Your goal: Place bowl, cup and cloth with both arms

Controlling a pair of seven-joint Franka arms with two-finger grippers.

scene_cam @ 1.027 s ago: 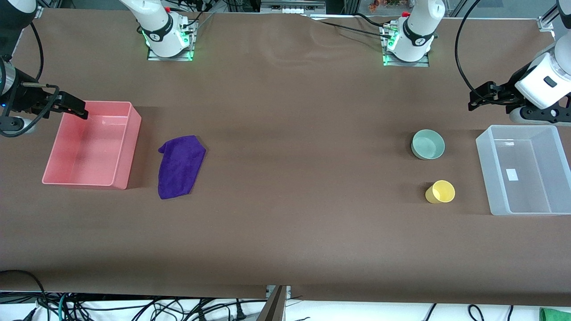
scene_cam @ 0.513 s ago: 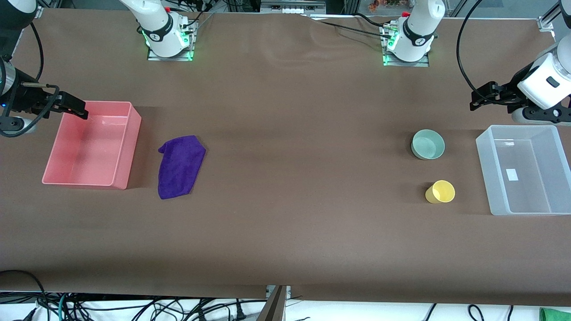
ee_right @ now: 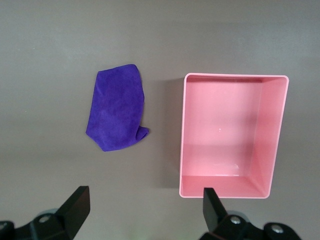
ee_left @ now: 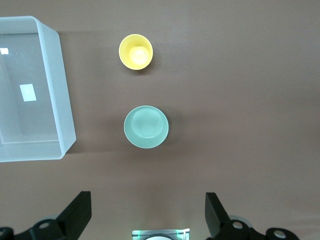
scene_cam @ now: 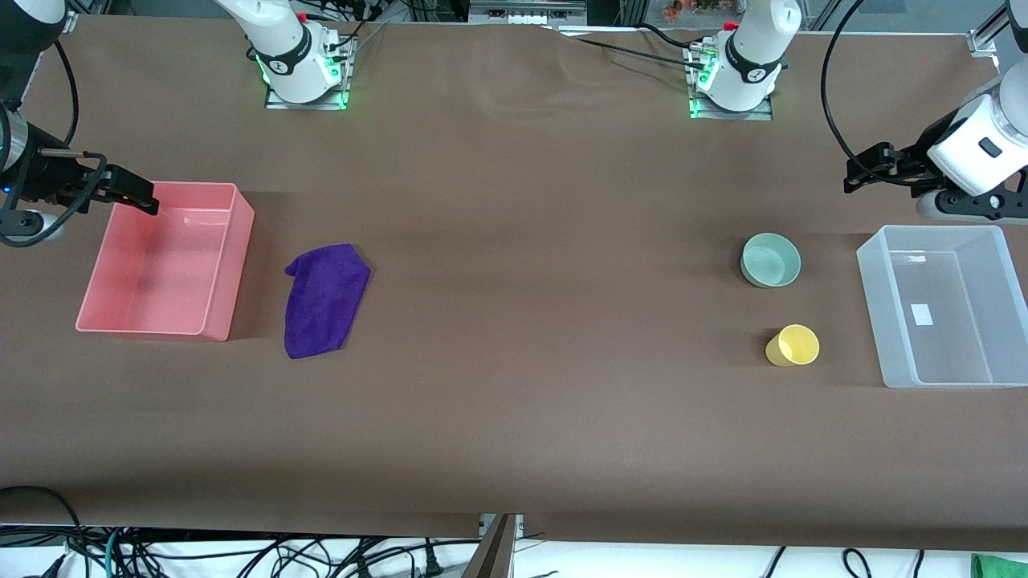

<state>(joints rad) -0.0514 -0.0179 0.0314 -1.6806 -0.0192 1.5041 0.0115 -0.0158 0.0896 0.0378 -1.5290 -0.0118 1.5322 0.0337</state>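
The mint-green bowl stands on the table near the left arm's end, and shows in the left wrist view. The yellow cup stands nearer the front camera than the bowl, also in the left wrist view. The purple cloth lies flat beside the pink bin, also in the right wrist view. My left gripper is open and empty, up over the table by the clear bin's corner. My right gripper is open and empty over the pink bin's rim.
A pink bin sits at the right arm's end, nothing in it. A clear plastic bin sits at the left arm's end with only a white label inside. Brown table surface lies between cloth and bowl.
My left gripper has shifted slightly, at the same height. The right arm, bowl, cup and cloth have not moved.
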